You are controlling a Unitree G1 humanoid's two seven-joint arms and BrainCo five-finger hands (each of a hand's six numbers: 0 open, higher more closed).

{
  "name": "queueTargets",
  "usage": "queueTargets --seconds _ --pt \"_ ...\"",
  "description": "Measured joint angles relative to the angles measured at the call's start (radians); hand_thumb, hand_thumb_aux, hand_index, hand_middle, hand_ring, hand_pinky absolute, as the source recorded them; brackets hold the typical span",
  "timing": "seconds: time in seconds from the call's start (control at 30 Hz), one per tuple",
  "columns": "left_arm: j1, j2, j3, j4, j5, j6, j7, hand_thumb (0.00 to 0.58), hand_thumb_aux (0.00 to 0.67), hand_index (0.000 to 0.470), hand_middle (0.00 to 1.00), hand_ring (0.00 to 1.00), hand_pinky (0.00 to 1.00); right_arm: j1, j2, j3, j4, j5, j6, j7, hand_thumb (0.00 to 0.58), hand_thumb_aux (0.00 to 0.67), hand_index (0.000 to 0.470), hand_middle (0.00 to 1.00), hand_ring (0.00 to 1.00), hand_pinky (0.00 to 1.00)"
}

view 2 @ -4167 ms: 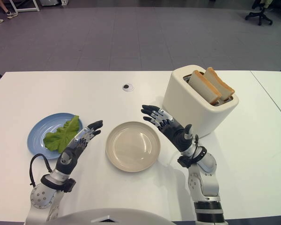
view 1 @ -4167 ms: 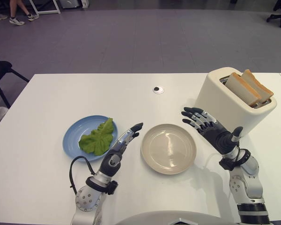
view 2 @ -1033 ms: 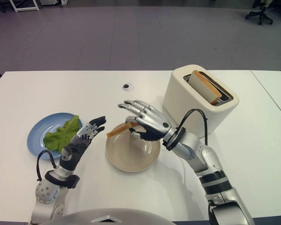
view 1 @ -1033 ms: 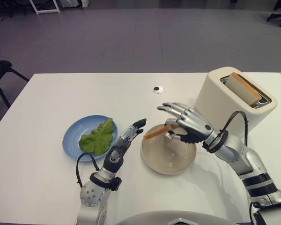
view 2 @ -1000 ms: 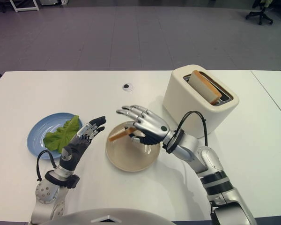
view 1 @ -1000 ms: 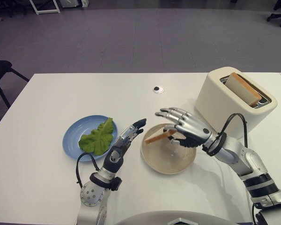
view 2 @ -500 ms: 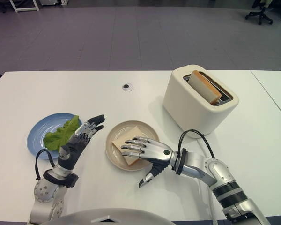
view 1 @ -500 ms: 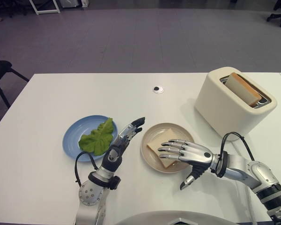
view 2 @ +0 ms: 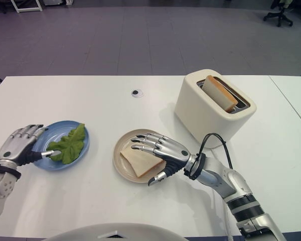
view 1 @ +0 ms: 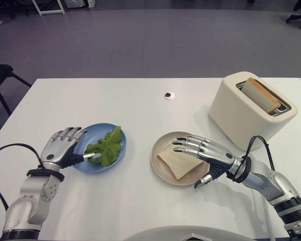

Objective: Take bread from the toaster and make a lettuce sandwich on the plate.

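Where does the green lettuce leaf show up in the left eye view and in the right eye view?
Left eye view: the green lettuce leaf lies left of centre, on the round blue plate.
Right eye view: the leaf sits nearer the left edge, on the same plate.
Shared landmark: the cream toaster, far to the right of the leaf in both.

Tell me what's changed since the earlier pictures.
The right hand took one bread slice out of the toaster, laid it on the beige plate and let go; it now hovers open above it. The left hand swung left to the lettuce on the blue plate. Unmoved: the other slice, toaster, both plates.
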State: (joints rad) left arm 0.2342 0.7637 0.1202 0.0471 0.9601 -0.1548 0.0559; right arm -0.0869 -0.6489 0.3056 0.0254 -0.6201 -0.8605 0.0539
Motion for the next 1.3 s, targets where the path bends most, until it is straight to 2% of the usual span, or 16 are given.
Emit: queueTargets --seconds 0.03,0.07,0.1,0.17,0.23,0.3,0.37,0.4,0.43,0.47,0.73,0.87,1.03,1.17,1.3 --pt "-0.018 0.001 -0.024 0.030 0.006 0.002 0.007 0.066 0.039 0.028 0.00 0.00 0.00 0.000 0.003 0.000 -0.001 0.003 0.000 0.002 0.000 0.000 0.000 0.00 0.00 0.00" --pt "-0.030 0.001 -0.038 0.053 0.010 0.002 0.013 0.288 0.194 0.136 0.00 0.00 0.00 0.000 0.004 -0.001 -0.001 0.003 0.000 0.005 0.000 0.000 0.000 0.00 0.00 0.00" --pt "-0.041 0.002 -0.051 0.073 0.011 0.002 0.018 0.379 0.276 0.194 0.00 0.00 0.00 0.001 0.006 -0.001 -0.002 0.003 -0.001 0.007 0.000 0.000 0.000 0.00 0.00 0.00" --pt "-0.056 0.005 -0.076 0.093 0.003 -0.003 0.024 0.371 0.268 0.188 0.00 0.00 0.00 0.001 0.011 -0.002 -0.004 0.003 -0.001 0.012 0.000 0.000 0.000 0.00 0.00 0.00" --pt "-0.076 0.008 -0.091 0.097 0.000 -0.005 0.030 0.405 0.302 0.212 0.00 0.00 0.00 0.001 0.013 -0.003 -0.005 0.004 -0.001 0.014 0.000 0.000 0.000 0.00 0.00 0.00" --pt "-0.081 0.010 -0.106 0.095 -0.016 -0.005 0.030 0.517 0.449 0.315 0.00 0.00 0.00 0.001 0.014 -0.004 -0.005 0.003 -0.002 0.017 0.000 0.000 0.000 0.00 0.00 0.00" --pt "-0.085 0.011 -0.113 0.090 -0.024 -0.005 0.028 0.564 0.560 0.393 0.00 0.00 0.00 0.001 0.016 -0.004 -0.005 0.003 -0.004 0.020 0.000 0.000 0.000 0.00 0.00 0.00" --pt "-0.086 0.016 -0.115 0.088 -0.031 -0.004 0.026 0.563 0.554 0.389 0.00 0.00 0.00 0.001 0.016 -0.004 -0.006 0.003 -0.006 0.020 0.000 0.000 0.000 0.00 0.00 0.00" --pt "-0.086 0.021 -0.117 0.086 -0.036 -0.003 0.025 0.573 0.596 0.418 0.00 0.00 0.00 0.001 0.016 -0.004 -0.006 0.003 -0.008 0.020 0.000 0.000 0.000 0.00 0.00 0.00" --pt "-0.084 0.023 -0.118 0.082 -0.038 -0.002 0.024 0.580 0.670 0.470 0.00 0.00 0.00 0.001 0.016 -0.004 -0.007 0.003 -0.009 0.021 0.000 0.000 0.000 0.00 0.00 0.00" --pt "-0.040 0.025 -0.118 0.020 -0.070 -0.001 0.022 0.580 0.670 0.470 0.00 0.00 0.00 0.002 0.018 -0.012 -0.013 0.002 -0.015 0.021 0.000 0.000 0.000 0.00 0.00 0.00" --pt "0.006 0.038 -0.063 -0.025 -0.120 -0.008 0.023 0.580 0.670 0.470 0.00 0.00 0.00 0.001 0.020 -0.018 -0.013 0.002 -0.016 0.021 0.000 0.000 0.000 0.00 0.00 0.00" --pt "0.039 0.035 0.028 -0.234 -0.226 0.000 -0.040 0.580 0.670 0.470 0.00 0.00 0.00 -0.009 0.024 -0.048 -0.005 0.013 -0.007 0.015 0.000 0.000 0.000 0.00 0.00 0.00" --pt "-0.005 -0.057 -0.091 -0.423 -0.228 0.008 -0.134 0.580 0.670 0.470 0.00 0.00 0.00 -0.018 0.033 -0.086 0.006 0.027 0.017 -0.002 0.000 0.000 0.000 0.00 0.00 0.00" --pt "-0.094 -0.152 -0.261 -0.427 -0.187 0.004 -0.207 0.580 0.670 0.470 0.00 0.00 0.00 -0.040 0.036 -0.145 0.030 0.072 0.055 -0.016 0.000 0.000 0.000 0.00 0.00 0.00"
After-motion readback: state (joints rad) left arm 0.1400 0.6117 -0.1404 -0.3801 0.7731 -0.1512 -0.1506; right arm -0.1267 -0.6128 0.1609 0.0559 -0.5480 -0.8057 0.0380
